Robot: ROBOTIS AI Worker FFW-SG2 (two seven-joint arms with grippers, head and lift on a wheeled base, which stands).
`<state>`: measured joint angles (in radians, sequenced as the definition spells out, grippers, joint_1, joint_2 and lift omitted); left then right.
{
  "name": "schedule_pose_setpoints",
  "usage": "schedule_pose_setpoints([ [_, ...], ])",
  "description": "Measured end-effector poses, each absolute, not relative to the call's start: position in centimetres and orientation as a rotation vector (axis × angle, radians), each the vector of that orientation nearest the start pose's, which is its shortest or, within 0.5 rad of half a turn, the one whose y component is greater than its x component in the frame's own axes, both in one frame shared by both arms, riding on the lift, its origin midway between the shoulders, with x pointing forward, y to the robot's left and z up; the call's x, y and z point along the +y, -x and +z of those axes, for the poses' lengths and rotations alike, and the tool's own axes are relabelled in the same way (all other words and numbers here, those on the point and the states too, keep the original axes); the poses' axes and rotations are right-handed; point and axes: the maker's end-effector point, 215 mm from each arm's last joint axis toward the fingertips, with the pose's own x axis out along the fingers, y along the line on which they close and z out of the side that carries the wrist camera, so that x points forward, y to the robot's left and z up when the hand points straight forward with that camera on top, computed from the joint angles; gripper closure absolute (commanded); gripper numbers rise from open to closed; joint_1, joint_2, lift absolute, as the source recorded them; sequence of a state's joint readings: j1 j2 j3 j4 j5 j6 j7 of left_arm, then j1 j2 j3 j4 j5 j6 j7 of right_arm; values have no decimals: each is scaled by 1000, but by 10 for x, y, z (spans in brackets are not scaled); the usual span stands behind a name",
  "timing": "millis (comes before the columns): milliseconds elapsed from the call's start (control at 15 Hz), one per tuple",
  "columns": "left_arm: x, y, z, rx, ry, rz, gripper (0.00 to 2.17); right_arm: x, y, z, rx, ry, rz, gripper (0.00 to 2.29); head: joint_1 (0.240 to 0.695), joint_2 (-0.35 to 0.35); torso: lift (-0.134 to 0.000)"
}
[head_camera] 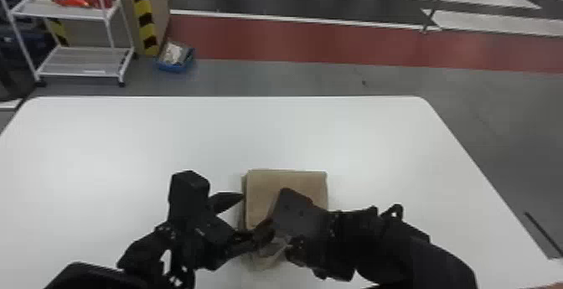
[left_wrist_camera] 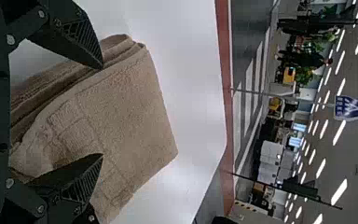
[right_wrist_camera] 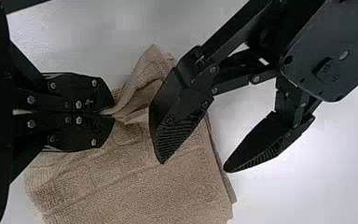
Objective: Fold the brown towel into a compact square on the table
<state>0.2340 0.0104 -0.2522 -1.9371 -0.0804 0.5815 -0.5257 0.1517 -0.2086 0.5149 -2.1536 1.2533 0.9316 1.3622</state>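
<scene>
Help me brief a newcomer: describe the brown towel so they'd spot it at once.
On the white table's near side lies the brown towel, folded into a layered pad. The right gripper pinches a rumpled part. It is soft brown cloth, unlike that gripper and the left gripper, both black.

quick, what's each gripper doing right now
Left gripper: open, at the folded towel.
Right gripper: closed, pinching a bunched part of the towel.

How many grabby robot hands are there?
2. The left gripper is at the brown towel's left side, its jaws open. The right gripper is over the towel's near part, its jaws shut on a pinched bit.
</scene>
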Motion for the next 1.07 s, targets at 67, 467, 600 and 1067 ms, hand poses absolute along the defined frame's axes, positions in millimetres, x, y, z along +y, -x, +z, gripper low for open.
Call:
schedule_pose_setpoints([
  [67,-1,-436,-433,460,26,-737,272,-104,-364,-440,882,843,885,1295,695,-149,-125],
  [467,4,-446,-454,447,-69,-717,272,-107,-368,-439,881,848,880,1258,695,-142,-125],
  [600,6,-448,-460,453,-73,-718,272,-111,-370,-438,883,839,867,785,695,-144,-125],
  [1067,10,-455,-469,455,-80,-719,329,-123,-382,-403,814,752,829,296,695,-152,-125],
])
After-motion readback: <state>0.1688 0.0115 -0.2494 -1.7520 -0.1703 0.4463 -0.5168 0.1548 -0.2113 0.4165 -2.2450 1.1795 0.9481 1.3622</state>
